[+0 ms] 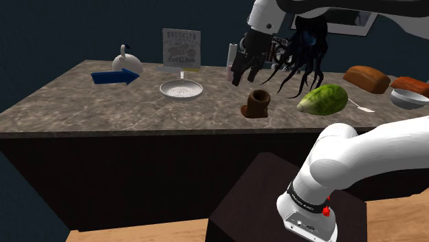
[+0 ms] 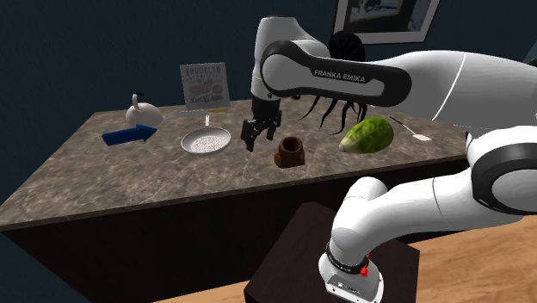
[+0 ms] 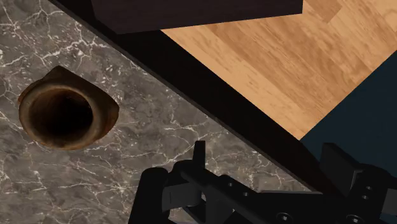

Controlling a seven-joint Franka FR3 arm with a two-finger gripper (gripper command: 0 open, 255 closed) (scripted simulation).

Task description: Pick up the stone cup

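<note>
The brown cup (image 1: pixel 260 103) stands upright near the counter's (image 1: pixel 89 113) front edge, mouth facing up, long axis vertical. It is likely stiff, fairly heavy and rough enough not to slip; pinching one wall at the rim should work. The gripper (image 1: pixel 245 74) hangs above, just beside it, fingers parted and empty

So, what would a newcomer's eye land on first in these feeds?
The white arm arching over the marbled counter, its end effector hanging beside the brown cup, not touching it. Then the black tentacled figure behind the cup, next to a green fruit, and the blue arrow toward the shoulder view's left.
</note>
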